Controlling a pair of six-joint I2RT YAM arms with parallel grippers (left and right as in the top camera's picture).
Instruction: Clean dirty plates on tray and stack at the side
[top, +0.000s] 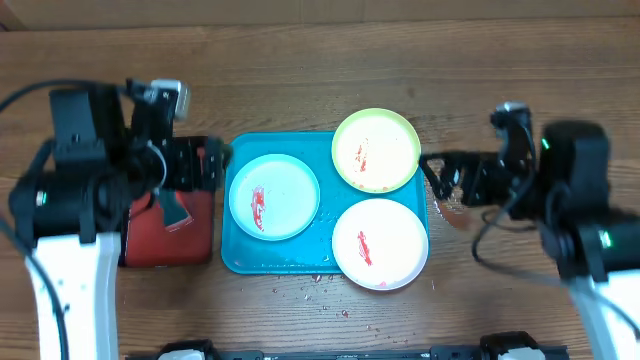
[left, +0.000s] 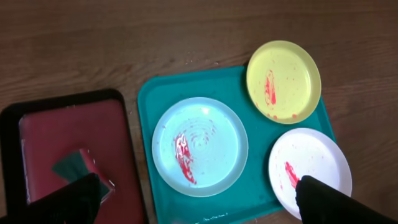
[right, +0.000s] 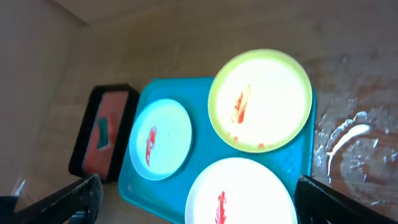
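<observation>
Turquoise tray between left tool and right tool, both wide open, empty.
Blue plate lies nearest the left tool; yellow-green plate and white plate overhang the rim near the right tool.

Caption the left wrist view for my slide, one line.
Sauce-smeared light blue plate, yellow-green plate and white plate on the turquoise tray, beside a dark red tray holding a green sponge.

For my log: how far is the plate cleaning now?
Done: nothing. The blue plate, white plate and yellow plate sit on the tray with red smears, unstacked. In hand: nothing; left gripper and right gripper are open, empty; the sponge lies on the red tray. Left: all cleaning and stacking.
</observation>
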